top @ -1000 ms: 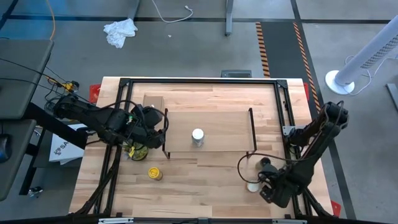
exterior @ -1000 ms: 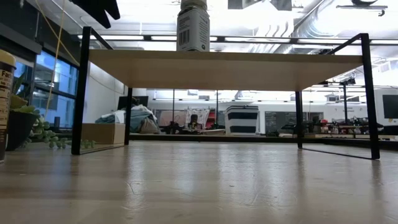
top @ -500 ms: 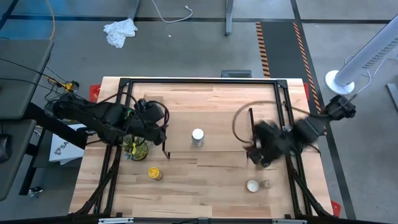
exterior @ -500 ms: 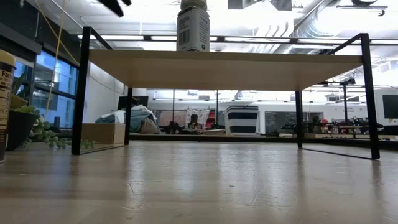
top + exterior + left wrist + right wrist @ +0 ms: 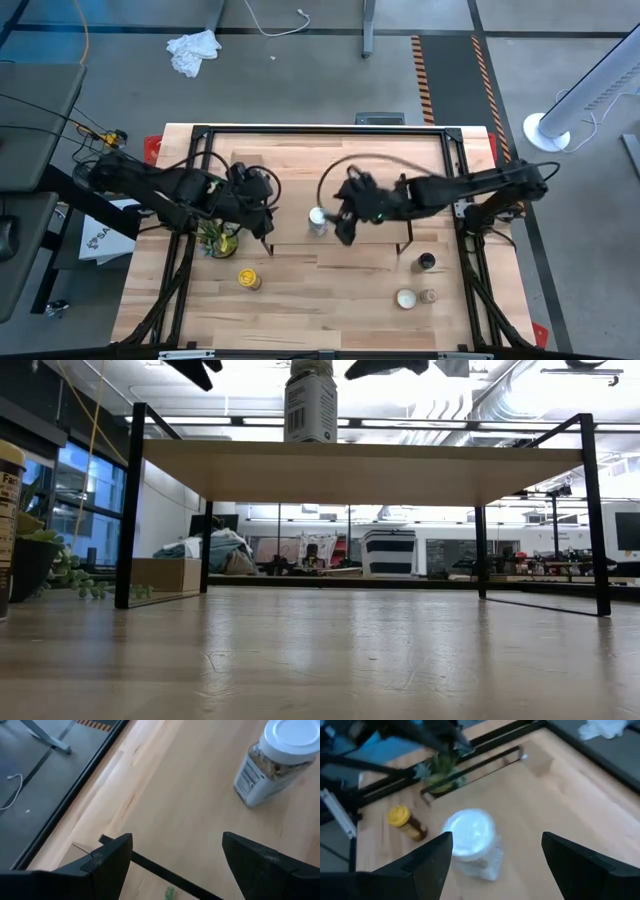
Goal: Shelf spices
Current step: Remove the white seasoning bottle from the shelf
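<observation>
The white-capped jar [image 5: 318, 220] stands alone on the shelf [image 5: 370, 195], close to its near edge, with bare plank at its 12 o'clock. The right tool [image 5: 342, 222], fingers spread, hovers just at the jar's 3 o'clock. The left tool [image 5: 262, 222], also spread, hangs over the shelf's left edge, at the jar's 9 o'clock.

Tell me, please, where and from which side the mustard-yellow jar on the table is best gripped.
Probably around its body just under the cap, coming from above. The mustard-yellow jar stands upright on bare table in front of the shelf, apart from the potted plant, so open fingers can straddle it freely.
</observation>
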### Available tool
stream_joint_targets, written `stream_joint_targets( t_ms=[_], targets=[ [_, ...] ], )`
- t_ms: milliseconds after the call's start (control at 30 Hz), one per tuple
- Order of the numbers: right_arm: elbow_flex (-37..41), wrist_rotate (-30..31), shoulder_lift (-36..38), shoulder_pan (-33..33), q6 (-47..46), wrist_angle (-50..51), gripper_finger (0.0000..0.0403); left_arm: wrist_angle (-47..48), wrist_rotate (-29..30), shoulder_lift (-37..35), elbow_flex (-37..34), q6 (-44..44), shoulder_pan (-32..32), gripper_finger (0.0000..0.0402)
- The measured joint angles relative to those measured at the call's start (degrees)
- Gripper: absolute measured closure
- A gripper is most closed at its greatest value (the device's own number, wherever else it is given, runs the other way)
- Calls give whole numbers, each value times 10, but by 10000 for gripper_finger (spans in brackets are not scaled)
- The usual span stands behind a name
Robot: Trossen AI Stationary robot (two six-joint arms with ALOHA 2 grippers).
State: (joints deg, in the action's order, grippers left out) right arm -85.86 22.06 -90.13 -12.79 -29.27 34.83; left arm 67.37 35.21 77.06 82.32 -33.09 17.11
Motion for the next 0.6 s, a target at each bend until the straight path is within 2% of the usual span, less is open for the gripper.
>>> stream_joint_targets(
  t_ms=[133,333,600],
  targets=[
    [1,9,-40,-20,3,-3,100,0,13,8,0,-24,2,96],
    [1,62,-79,-34,-50,-16,100,3,13,10,0,-23,2,96],
    [1,80,-122,-32,-68,-58,100,2,12,10,0,-24,2,96]
  ],
)
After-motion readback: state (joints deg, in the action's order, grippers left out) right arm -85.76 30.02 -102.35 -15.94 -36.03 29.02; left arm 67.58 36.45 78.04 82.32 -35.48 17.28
